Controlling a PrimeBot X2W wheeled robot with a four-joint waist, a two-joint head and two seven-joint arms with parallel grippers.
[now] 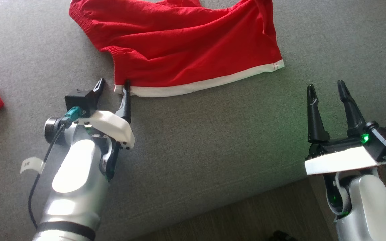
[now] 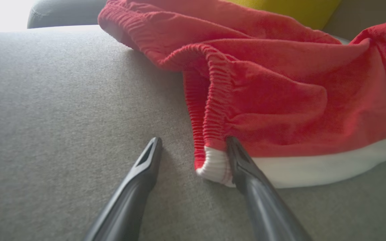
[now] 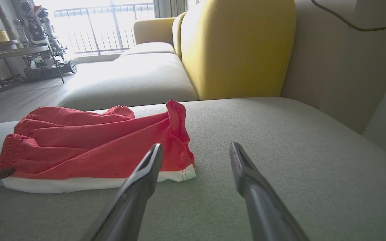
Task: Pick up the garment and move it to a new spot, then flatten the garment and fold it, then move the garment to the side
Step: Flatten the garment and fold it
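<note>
Red soft-cloth shorts (image 1: 186, 43) with a white hem band and ribbed elastic waist. Rumpled, long folds running across, one side bunched up in a ridge. Lying on grey fabric sofa cushion (image 1: 213, 150), white band toward the front edge.

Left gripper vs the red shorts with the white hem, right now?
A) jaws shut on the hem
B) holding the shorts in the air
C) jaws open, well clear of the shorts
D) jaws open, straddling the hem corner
D: the left gripper has its jaws open with a corner of the red fabric shorts with the white hem between them, one jaw at the hem, the other over the grey sofa cushion.
</note>
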